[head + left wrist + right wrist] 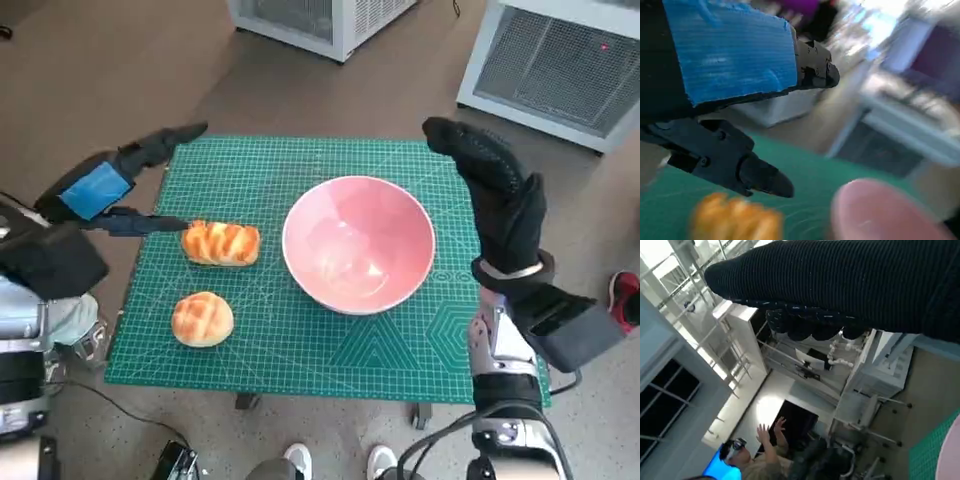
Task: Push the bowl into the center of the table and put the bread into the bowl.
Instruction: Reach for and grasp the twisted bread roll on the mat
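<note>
A pink bowl [360,243] stands on the green cutting mat [300,340], a little right of its middle. An oblong striped bread [221,243] lies just left of the bowl; a round bread [202,319] lies nearer the front left corner. My left hand [112,190] hovers open over the mat's left edge, fingers spread, one fingertip close to the oblong bread [735,220]. The left wrist view also shows the bowl [880,210], blurred. My right hand [497,200] is raised just right of the bowl, open, holding nothing. Its glove [850,285] shows as a dark band.
White cabinets [560,60] and a white unit [320,20] stand on the floor behind the table. Feet of a person [340,462] show at the table's front edge. A red shoe [625,295] is at the right. A person [765,455] sits in the distance.
</note>
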### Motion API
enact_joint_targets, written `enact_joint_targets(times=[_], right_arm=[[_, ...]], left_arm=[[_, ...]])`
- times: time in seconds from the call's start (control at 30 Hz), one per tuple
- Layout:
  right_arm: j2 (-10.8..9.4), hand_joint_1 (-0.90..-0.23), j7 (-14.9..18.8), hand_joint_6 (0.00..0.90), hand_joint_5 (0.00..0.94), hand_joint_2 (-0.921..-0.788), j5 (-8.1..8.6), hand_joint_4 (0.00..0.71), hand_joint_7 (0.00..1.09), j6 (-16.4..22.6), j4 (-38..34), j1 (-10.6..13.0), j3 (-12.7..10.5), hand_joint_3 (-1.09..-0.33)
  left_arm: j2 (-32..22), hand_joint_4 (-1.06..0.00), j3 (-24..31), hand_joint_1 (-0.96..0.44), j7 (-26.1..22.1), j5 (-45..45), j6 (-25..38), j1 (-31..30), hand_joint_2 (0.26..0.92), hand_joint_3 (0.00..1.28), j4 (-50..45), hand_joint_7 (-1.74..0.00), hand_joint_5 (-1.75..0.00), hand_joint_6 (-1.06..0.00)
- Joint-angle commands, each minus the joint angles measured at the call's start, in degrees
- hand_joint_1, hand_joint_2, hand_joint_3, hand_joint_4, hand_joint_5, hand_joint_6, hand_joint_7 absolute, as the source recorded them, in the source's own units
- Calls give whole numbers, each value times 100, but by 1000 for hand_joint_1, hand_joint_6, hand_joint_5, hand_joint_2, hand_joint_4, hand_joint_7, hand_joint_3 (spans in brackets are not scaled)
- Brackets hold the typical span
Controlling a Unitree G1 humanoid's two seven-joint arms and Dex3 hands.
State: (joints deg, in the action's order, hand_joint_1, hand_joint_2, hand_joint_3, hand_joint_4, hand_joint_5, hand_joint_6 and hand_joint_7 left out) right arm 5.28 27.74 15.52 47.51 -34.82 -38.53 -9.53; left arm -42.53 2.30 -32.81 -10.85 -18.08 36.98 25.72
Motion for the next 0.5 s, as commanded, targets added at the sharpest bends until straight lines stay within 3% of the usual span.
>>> enact_joint_targets(times=[0.03, 0.5], right_arm=[[33, -766, 20, 150, 0, -921, 34, 252, 463, -4, -170, -17, 5, -737], [38, -756, 95, 143, 0, -921, 155, 251, 476, 27, -309, -79, 0, -737]], left_arm=[[-119, -162, -339, 90, -33, -368, 156, 246, 792, 11, 97, -45, 0, -259], [183, -149, -1106, 76, 301, -1131, 196, 741, 782, 3, 1147, -20, 0, -281]])
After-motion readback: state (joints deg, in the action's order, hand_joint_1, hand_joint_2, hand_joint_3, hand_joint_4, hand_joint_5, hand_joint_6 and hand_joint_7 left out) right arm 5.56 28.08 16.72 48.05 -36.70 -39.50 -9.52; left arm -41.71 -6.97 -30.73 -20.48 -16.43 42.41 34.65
